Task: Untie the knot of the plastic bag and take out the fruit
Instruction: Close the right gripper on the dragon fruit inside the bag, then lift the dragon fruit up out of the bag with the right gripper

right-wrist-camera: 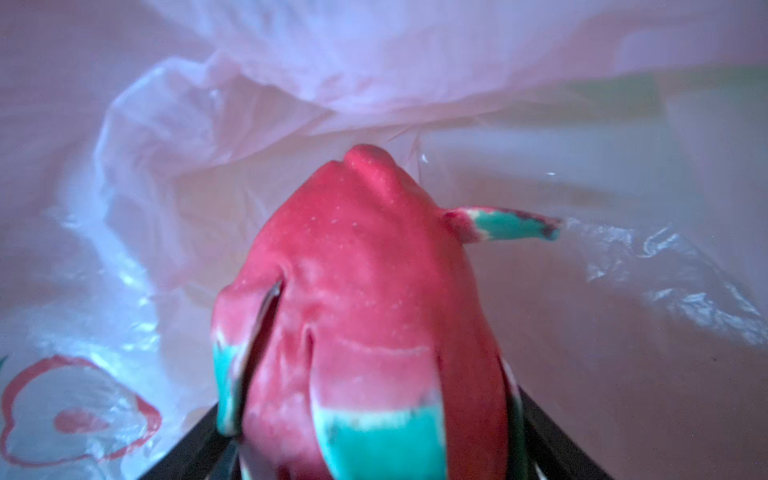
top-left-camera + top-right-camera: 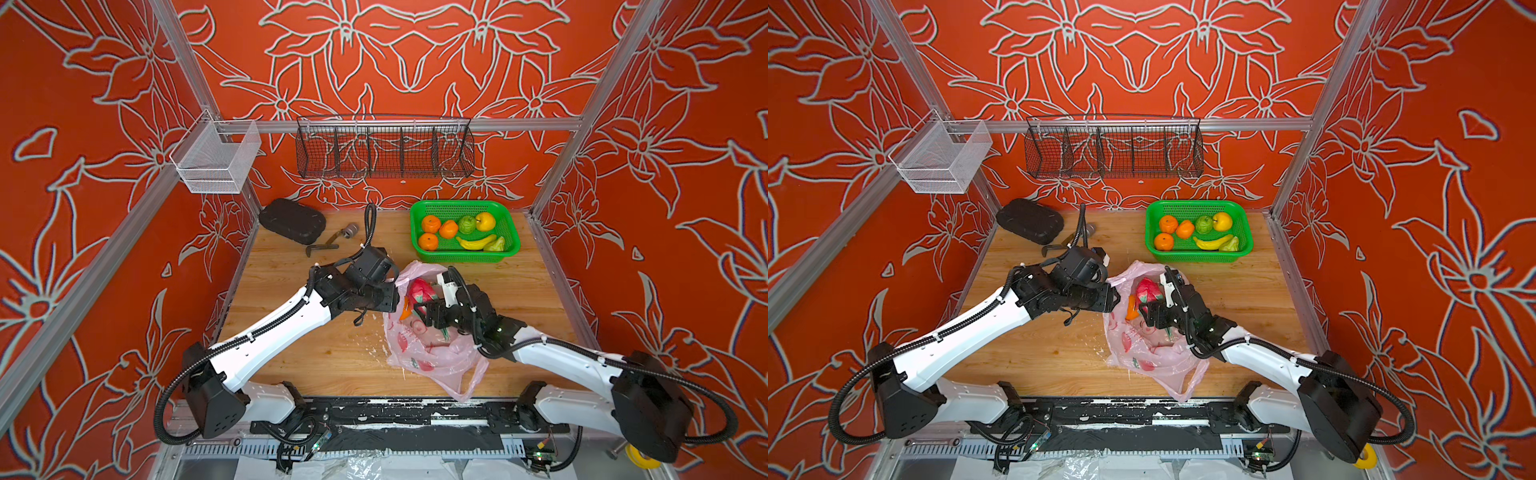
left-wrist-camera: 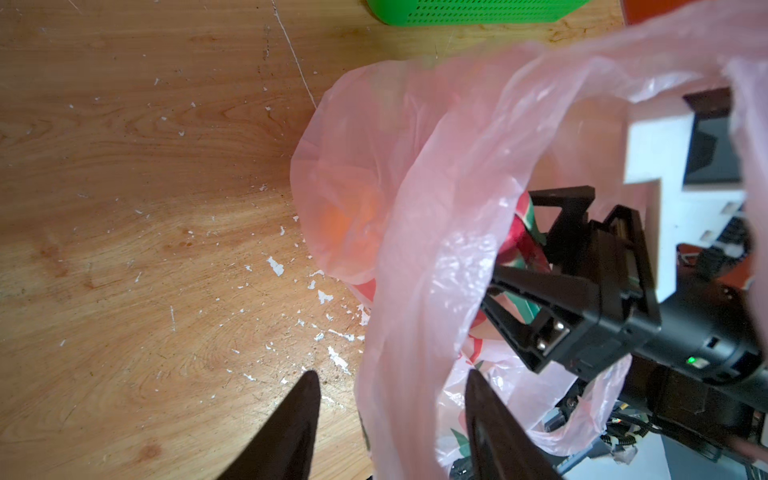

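Both top views were bright and evenly lit from above, with only soft shadows on the table [image 2: 291, 353] and the frame posts [image 2: 592, 104] bowed toward the picture edges. White glare flecked the plastic bag [image 3: 465, 257], which was blurred close to the left wrist lens. The right wrist view was dimmer and pink-tinted, and the dragon fruit [image 1: 365, 291] was fairly sharp.

Counter [image 2: 291, 357] carries 1 green basket [image 2: 465, 256] at its back-right corner w/ 7 pcs: 3 oranges [image 2: 431, 224] [image 2: 448, 229] [image 2: 428, 242], 1 green fruit [image 2: 467, 224], 1 yellow one [image 2: 485, 221], 1 banana [image 2: 476, 243], 1 pale-green piece [image 2: 496, 245]. Mid-counter: 1 pink plastic bag [image 2: 432, 357] w/ 1 dragon fruit [image 2: 419, 291] & 1 orange bit [image 2: 404, 309] showing inside. Back-left corner: 1 black tray [image 2: 292, 220], 1 metal tool [image 2: 332, 241]; on the frame rails 1 black wire basket [image 2: 384, 151] & 1 white mesh basket [image 2: 216, 162]; 2 robot arms [image 2: 270, 332] [image 2: 561, 353].
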`<state>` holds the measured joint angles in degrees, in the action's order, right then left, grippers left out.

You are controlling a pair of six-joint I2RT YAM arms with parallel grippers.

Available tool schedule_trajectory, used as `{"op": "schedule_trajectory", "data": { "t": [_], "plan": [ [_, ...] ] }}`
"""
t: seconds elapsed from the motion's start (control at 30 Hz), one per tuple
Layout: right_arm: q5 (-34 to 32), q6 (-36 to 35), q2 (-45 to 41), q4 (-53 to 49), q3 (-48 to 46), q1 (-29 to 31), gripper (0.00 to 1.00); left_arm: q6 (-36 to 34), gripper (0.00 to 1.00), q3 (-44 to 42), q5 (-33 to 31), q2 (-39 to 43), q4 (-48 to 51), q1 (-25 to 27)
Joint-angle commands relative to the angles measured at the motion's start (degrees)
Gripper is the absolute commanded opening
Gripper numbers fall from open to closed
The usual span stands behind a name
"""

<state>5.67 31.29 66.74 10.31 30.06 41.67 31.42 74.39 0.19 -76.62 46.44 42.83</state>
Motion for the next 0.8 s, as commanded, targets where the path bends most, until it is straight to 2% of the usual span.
{"op": "schedule_trajectory", "data": {
  "t": [0.0,0.27,0.53,0.63,0.77],
  "plan": [
    [0.39,1.43,-2.11,-0.07,-1.36,1.02,0.50,0.65,0.57,2.72,0.33,0.22,-1.07,0.41],
    [-1.28,0.62,-6.55,-1.61,-2.29,3.04,0.50,-3.37,0.59,7.99,-5.25,-4.70,-1.91,-0.01],
    [-3.21,-1.25,-16.77,-9.59,-1.88,3.15,0.50,-2.86,0.59,7.61,-4.18,-5.17,-1.17,-1.56],
    [-3.42,-3.06,-20.14,-12.07,-1.54,3.20,0.50,-3.17,0.69,7.44,-0.63,-4.52,-1.01,-1.56],
    [-8.55,-2.58,-22.08,-12.77,-1.58,3.10,0.51,-3.13,0.94,5.18,5.03,-2.79,-1.99,-1.43]
  ]
}}
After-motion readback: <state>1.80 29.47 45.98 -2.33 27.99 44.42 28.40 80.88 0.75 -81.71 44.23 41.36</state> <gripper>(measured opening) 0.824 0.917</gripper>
